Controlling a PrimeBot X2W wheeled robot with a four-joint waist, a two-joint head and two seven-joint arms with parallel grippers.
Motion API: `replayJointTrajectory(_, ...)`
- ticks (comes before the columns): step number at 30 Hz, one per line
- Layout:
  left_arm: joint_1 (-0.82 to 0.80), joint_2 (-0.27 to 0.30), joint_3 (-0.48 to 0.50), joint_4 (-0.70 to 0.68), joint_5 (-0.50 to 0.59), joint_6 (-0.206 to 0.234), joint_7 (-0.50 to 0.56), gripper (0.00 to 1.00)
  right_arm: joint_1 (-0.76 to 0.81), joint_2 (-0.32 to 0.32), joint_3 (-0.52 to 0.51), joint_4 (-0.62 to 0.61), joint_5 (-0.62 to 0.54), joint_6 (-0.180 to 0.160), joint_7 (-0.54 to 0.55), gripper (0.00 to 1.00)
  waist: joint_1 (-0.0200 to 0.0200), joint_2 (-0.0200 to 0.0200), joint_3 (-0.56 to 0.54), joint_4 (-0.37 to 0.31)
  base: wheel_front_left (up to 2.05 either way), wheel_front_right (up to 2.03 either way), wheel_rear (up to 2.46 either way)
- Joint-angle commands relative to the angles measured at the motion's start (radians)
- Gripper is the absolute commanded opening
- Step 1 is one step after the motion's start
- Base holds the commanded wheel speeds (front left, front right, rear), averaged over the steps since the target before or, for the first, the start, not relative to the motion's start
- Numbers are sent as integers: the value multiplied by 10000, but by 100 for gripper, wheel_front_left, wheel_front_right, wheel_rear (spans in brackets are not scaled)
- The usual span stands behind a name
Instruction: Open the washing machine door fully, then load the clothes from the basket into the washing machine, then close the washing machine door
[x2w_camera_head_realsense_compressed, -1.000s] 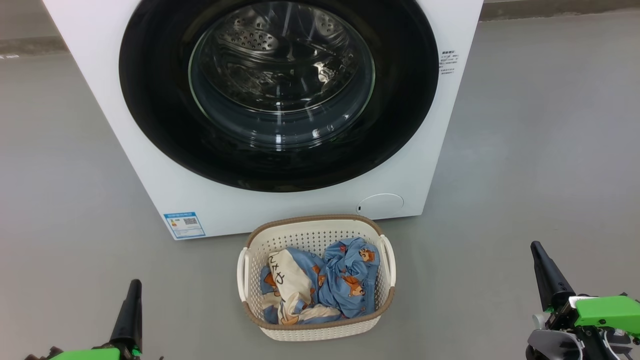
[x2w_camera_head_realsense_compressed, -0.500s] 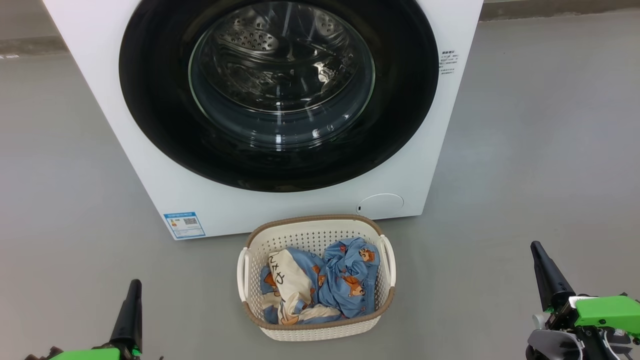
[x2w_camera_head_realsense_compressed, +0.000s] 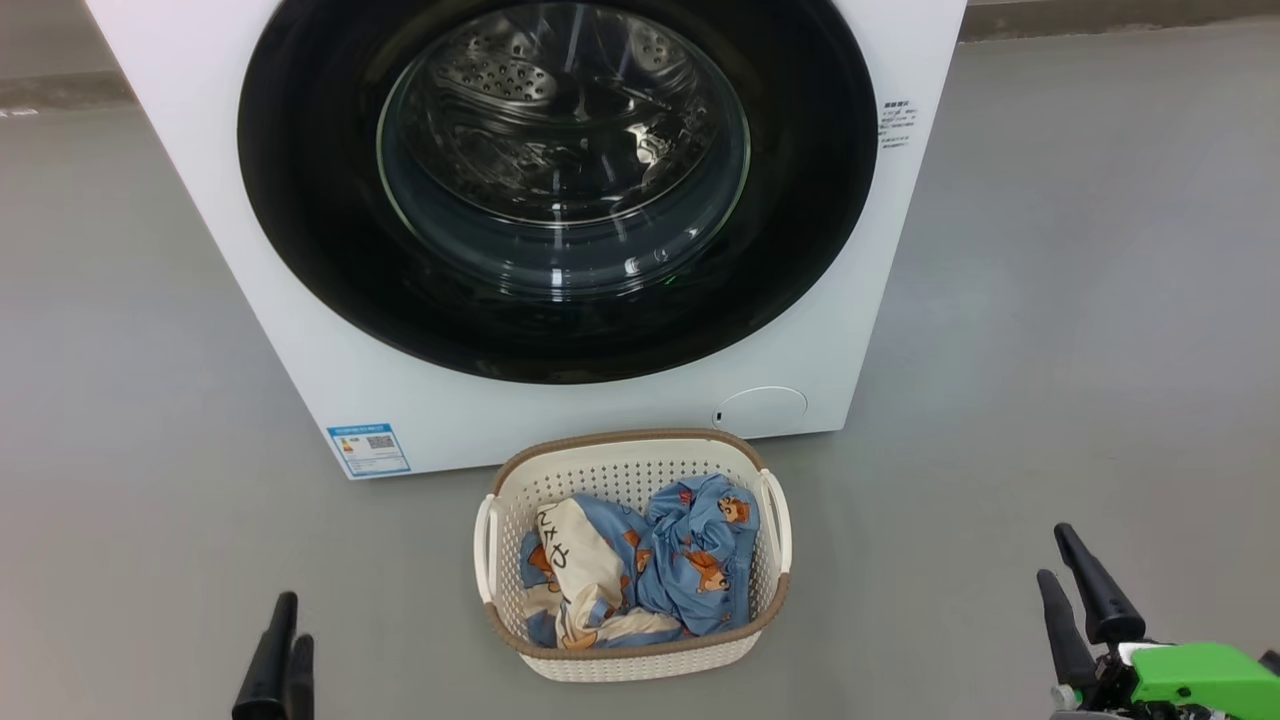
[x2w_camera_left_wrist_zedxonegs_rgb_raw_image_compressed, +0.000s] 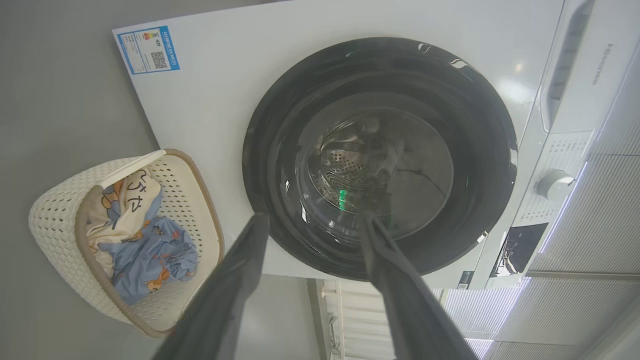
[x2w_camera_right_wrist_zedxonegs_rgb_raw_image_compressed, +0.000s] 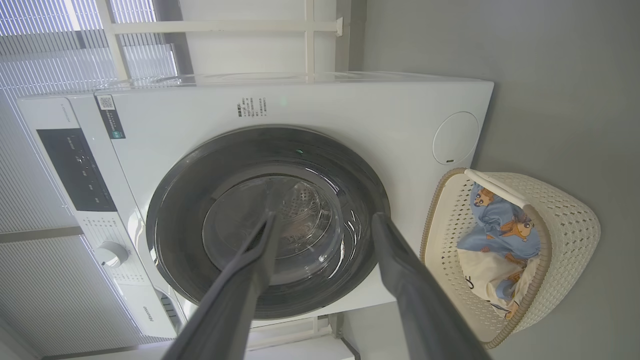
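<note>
The white washing machine (x2w_camera_head_realsense_compressed: 560, 425) stands straight ahead with its round black-framed washing machine door (x2w_camera_head_realsense_compressed: 300, 200) closed flat against the front; the steel drum shows through the glass. On the floor before it sits the cream basket (x2w_camera_head_realsense_compressed: 620, 442), holding the crumpled light-blue bear-print clothes (x2w_camera_head_realsense_compressed: 690, 560). My left gripper (x2w_camera_head_realsense_compressed: 295, 620) is low at the left of the basket, open and empty, and its wrist view shows its fingers spread (x2w_camera_left_wrist_zedxonegs_rgb_raw_image_compressed: 314, 216) toward the door (x2w_camera_left_wrist_zedxonegs_rgb_raw_image_compressed: 380, 155). My right gripper (x2w_camera_head_realsense_compressed: 1054, 552) hovers low at the right, also open and empty (x2w_camera_right_wrist_zedxonegs_rgb_raw_image_compressed: 325, 216).
Grey floor (x2w_camera_head_realsense_compressed: 1050, 300) surrounds the machine and basket. A blue label (x2w_camera_head_realsense_compressed: 368, 450) and a round flap (x2w_camera_head_realsense_compressed: 762, 410) sit low on the machine's front. The control panel with a knob (x2w_camera_left_wrist_zedxonegs_rgb_raw_image_compressed: 552, 182) lies above the door. Slatted blinds (x2w_camera_right_wrist_zedxonegs_rgb_raw_image_compressed: 45, 45) hang behind the machine.
Both grippers have gone from shut to open, each now showing two separate fingers. Both have dropped lower in the head view. The machine, basket and clothes have not moved.
</note>
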Motion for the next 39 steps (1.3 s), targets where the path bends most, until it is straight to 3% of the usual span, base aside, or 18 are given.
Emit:
replayJointTrajectory(1,-255,89,-7,-219,-11,-4,-72,100,-266,-95,12,-249,-22,11,-39,100,3,0,4,2,0,0,0)
replayJointTrajectory(5,-325,94,-80,-256,-34,-6,-189,100,-325,-101,46,-291,-36,12,-125,100,23,0,-26,14,0,0,0)
replayJointTrajectory(9,-382,100,-153,-303,-21,-9,-309,100,-368,-108,92,-344,-42,14,-229,100,3,0,-16,24,0,0,0)
replayJointTrajectory(19,-544,121,-366,-495,119,-15,-605,100,-500,-165,250,-530,-139,18,-429,100,1,0,-4,46,0,0,0)
replayJointTrajectory(39,-844,180,-743,-875,1454,-28,-1165,100,-780,-748,1039,-1099,-855,25,-1108,100,1,0,-15,90,0,0,0)
